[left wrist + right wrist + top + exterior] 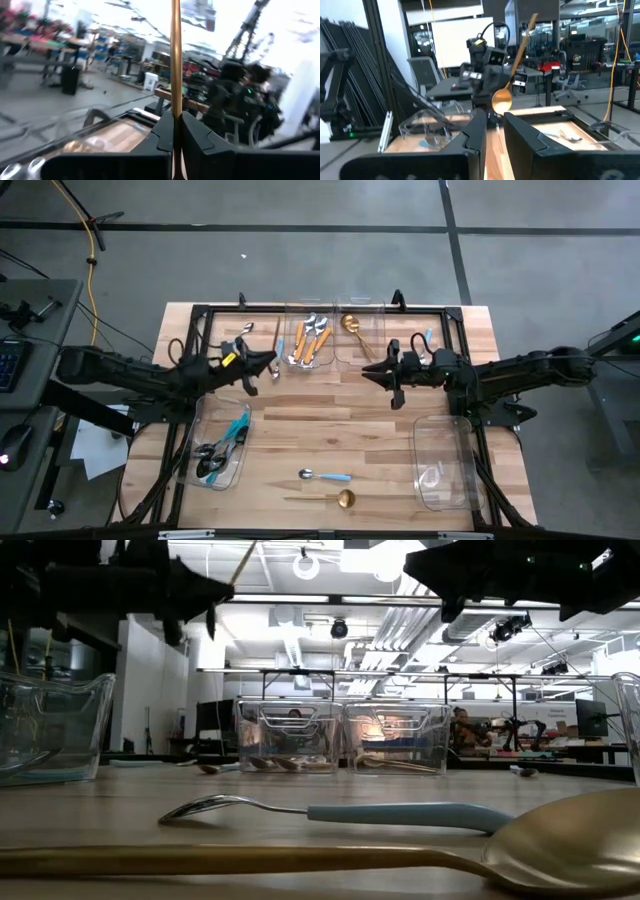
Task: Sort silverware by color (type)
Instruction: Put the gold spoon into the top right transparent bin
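From above, the left gripper (272,364) hangs over the tabletop's far left part, clenched on a gold spoon (277,352), beside the far-edge bin (312,310) of orange-handled spoons (310,340); the right gripper (368,370) hovers mid-table, and its jaws are slightly parted, while a blue-handled spoon (326,476) and a gold spoon on the table (325,499) lie near the near edge, between the two side bins. At table height, that blue-handled spoon (340,812) lies just behind the gold one (300,858), both near the near edge. The left wrist camera shows the fingers (162,137) pinching the gold handle (175,60) upright, and the right wrist camera sees the held spoon's bowl (502,100) hanging down.
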Motion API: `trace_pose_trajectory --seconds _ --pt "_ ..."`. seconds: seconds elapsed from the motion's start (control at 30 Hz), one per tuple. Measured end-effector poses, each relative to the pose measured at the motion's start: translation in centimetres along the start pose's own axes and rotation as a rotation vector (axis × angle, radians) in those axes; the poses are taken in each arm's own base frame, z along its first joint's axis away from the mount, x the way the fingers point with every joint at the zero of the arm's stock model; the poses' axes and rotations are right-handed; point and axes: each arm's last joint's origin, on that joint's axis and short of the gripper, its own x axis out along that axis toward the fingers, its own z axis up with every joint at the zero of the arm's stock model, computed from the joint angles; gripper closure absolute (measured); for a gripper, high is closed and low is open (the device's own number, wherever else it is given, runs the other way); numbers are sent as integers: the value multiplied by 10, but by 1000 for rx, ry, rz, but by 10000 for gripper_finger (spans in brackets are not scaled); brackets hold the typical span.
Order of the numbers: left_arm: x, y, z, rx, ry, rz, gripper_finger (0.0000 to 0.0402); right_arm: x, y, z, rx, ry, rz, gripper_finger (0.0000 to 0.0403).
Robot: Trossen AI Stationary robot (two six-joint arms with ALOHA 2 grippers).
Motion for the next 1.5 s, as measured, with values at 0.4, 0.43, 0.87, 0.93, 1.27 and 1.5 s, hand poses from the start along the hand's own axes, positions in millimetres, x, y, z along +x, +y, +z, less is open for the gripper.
trace_pose_trajectory --seconds 0.4,0.43,0.87,0.93,1.27,1.5 --pt "51 -34 -19 205 59 -156 401 36 -4 -19 52 -38 4 350" --pt "56 -36 -22 214 70 -164 401 41 -5 -21 52 -28 3 350" --pt "98 -47 -55 238 133 -191 401 69 -8 -29 56 -1 1 329" --pt "102 -49 -57 239 135 -191 401 69 -8 -28 63 -8 1 310" --pt "110 -52 -63 230 150 -220 401 69 -3 -27 69 -20 -4 205" --pt "110 -53 -64 205 164 -260 401 70 6 -27 7 -31 29 187"
